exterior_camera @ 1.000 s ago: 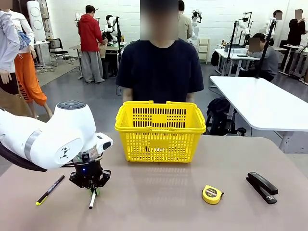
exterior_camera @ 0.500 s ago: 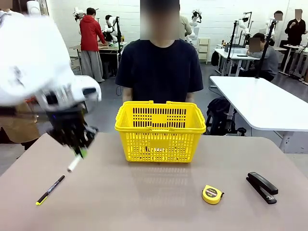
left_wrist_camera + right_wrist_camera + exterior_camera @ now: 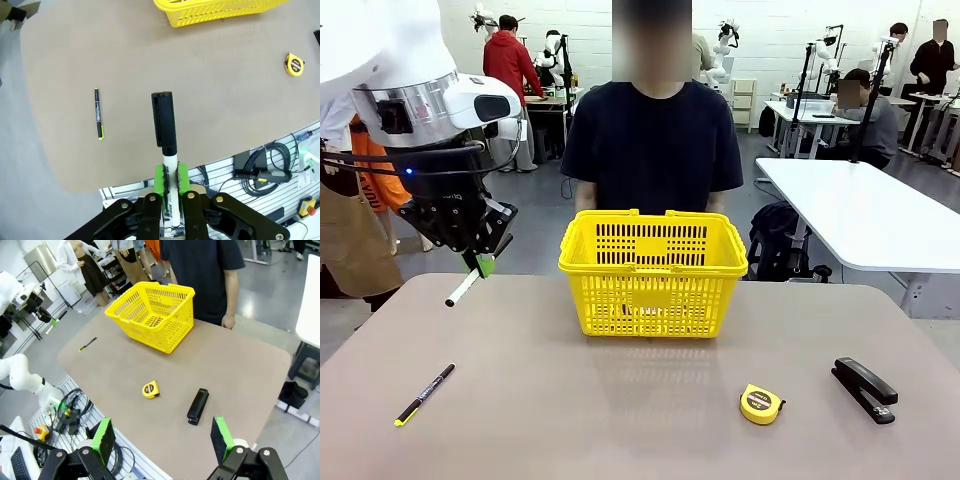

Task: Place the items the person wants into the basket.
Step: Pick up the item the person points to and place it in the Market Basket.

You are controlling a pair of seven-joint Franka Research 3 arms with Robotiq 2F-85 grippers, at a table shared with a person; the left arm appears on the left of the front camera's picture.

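From the front, our left gripper hangs above the left edge of the counter, pinching the white marker, well left of the yellow basket that stands before the person. Along the left wrist, the green pads clamp the marker's white barrel, black cap pointing away. From the right wrist, our right gripper stands spread and empty, high above the stapler. We judge the carry is in hand; next we must bring the marker over the basket's rim and let go.

Ahead of my left gripper, the basket is cut off at the frame top. The marker has its rear end sticking out past my jaws.
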